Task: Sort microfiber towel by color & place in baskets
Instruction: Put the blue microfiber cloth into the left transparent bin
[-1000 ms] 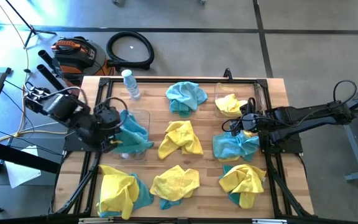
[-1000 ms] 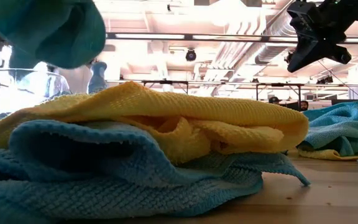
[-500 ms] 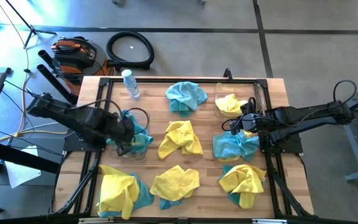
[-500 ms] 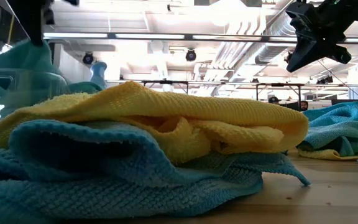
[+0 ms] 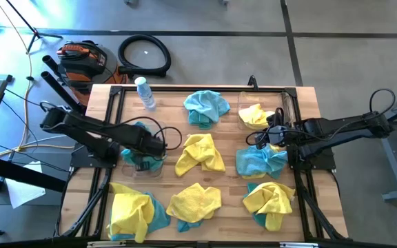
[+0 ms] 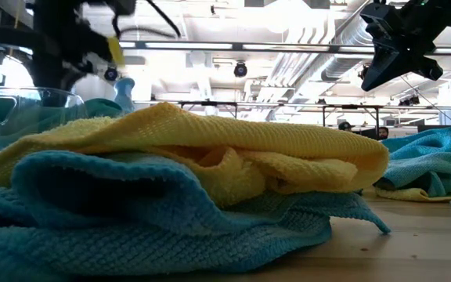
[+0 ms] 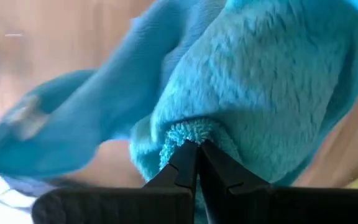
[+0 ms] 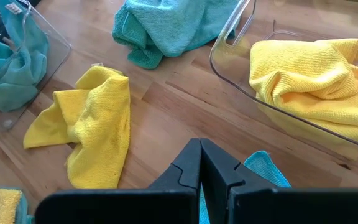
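My left gripper (image 5: 154,146) (image 7: 196,149) is over the left clear basket (image 5: 163,131) (image 6: 22,98), shut on a teal towel (image 5: 138,146) (image 7: 253,81) that lies inside it. My right gripper (image 5: 269,136) (image 8: 199,148) hovers shut and empty above a loose teal towel (image 5: 260,162), near the right basket (image 8: 229,62), which holds a yellow towel (image 5: 255,114) (image 8: 316,68). More yellow and teal towels lie loose on the table: a yellow one in the middle (image 5: 200,153) (image 8: 95,121) and a teal one at the far side (image 5: 207,107). My left gripper pinches a bunched tuft of the teal towel (image 7: 188,132) between its two fingertips. It comes slanting down from the table's left. The rest of the towel spreads slack beyond the fingers inside the left basket. One layer or several, I cannot tell.
A clear water bottle (image 5: 145,93) stands at the far left of the table. Near the front edge are a yellow-over-teal pile (image 5: 133,210), a yellow towel (image 5: 195,203) and another yellow-over-teal pile (image 5: 271,196). The nearest pile (image 6: 178,180) fills the low view.
My left gripper has moved toward the table's right and down, carrying the teal towel. The towel hung high beside the left basket a second ago and now sits lowered inside it. The gripper has stayed shut on it. My right arm has kept still.
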